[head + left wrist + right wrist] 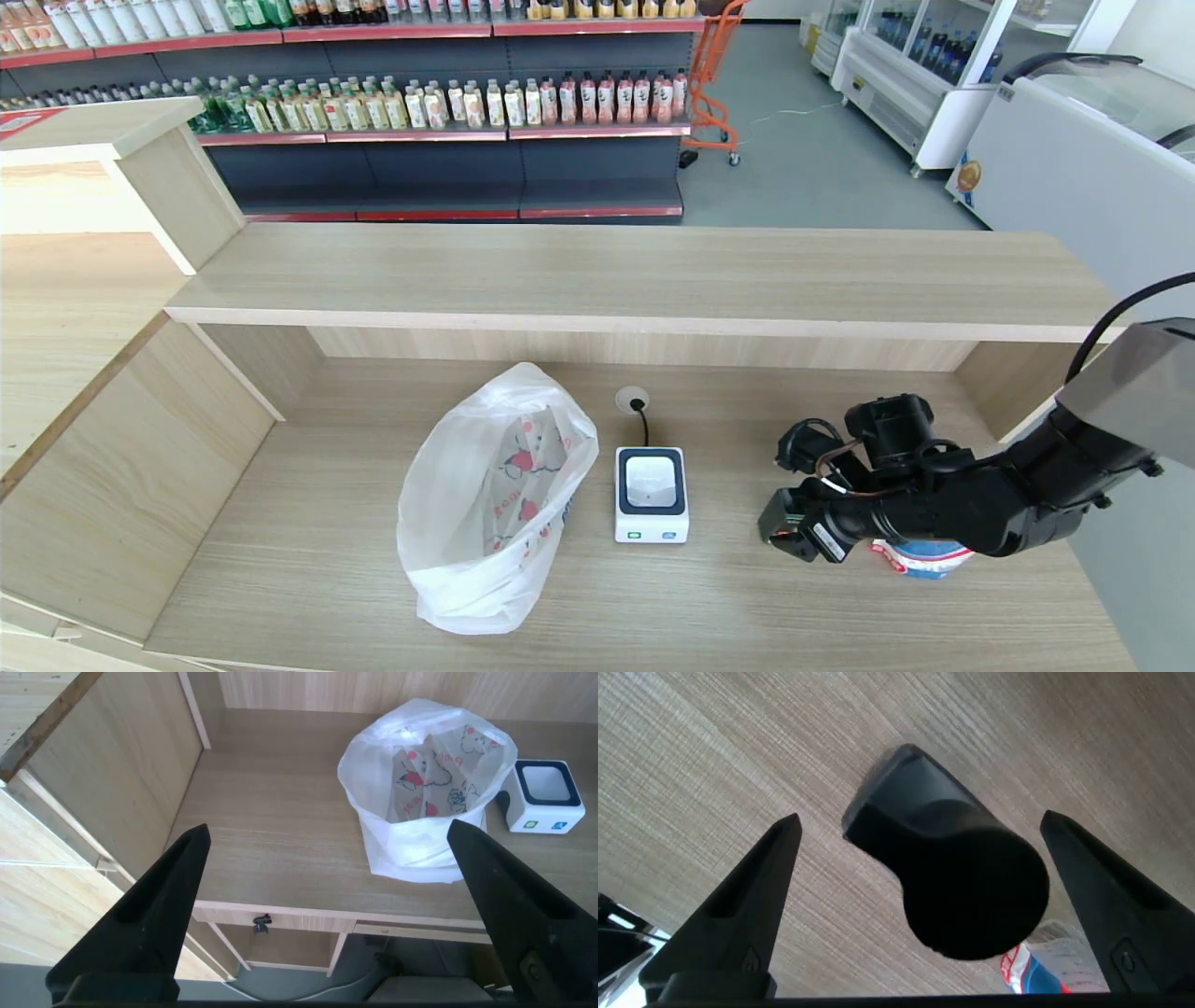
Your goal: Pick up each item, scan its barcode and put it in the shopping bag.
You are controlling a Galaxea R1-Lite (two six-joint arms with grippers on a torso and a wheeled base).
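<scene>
The right claw (920, 819) gapes wide and empty low over the bench (308, 560), a blue-and-red packet (920, 560) (partly hidden) lying beneath its arm. The left claw (327, 831) is equally spread, holding nothing; the shopping bag (495, 504) stands just left of the scanner (651, 493).

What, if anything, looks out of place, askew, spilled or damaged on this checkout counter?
Nothing stands out. The shopping bag sits slumped but open, its printed pattern showing inside; the scanner lies flat beside it; a blue-and-red item rests on the counter under the right arm. Nothing is spilled or visibly damaged.
</scene>
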